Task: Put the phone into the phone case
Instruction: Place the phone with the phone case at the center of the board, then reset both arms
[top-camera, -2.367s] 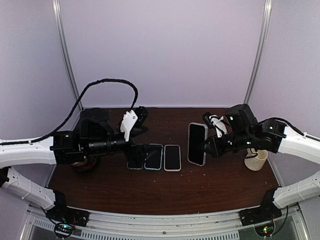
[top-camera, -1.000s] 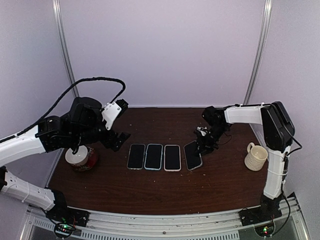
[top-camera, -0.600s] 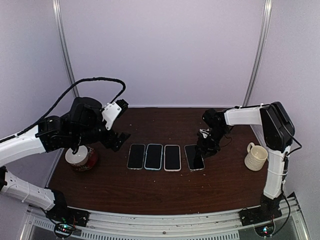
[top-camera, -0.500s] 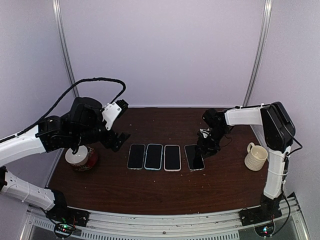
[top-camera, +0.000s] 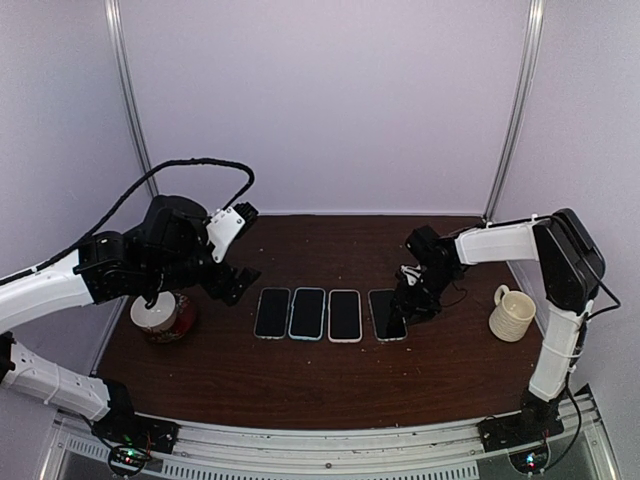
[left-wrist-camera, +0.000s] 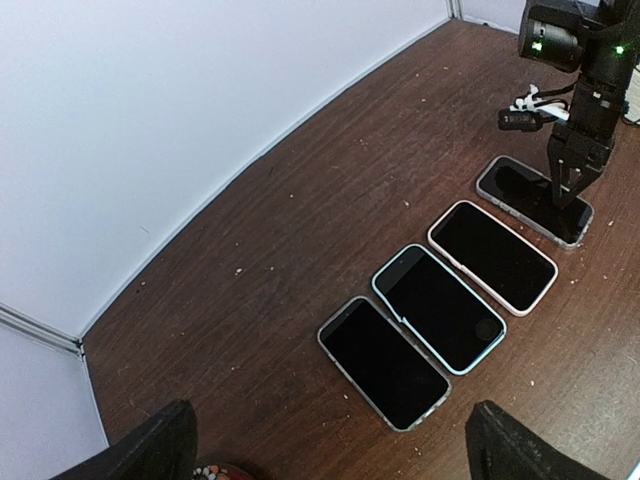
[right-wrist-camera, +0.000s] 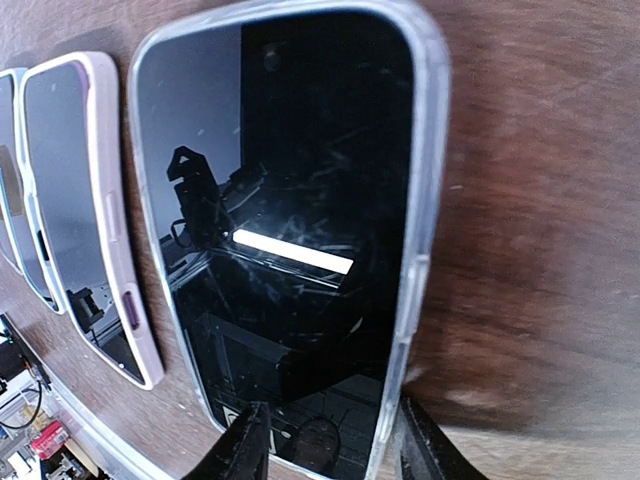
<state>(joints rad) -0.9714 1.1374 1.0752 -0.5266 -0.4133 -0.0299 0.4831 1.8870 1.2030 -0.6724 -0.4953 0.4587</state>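
Beside the phone (top-camera: 388, 314), three cased phones (top-camera: 307, 313).

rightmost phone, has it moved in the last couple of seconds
Yes. The rightmost phone was held upright in the air. It has come down and now lies flat on the table, just right of the row of three phones, which stayed put.

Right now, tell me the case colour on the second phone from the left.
Light teal-blue case; the left wrist view shows it best.
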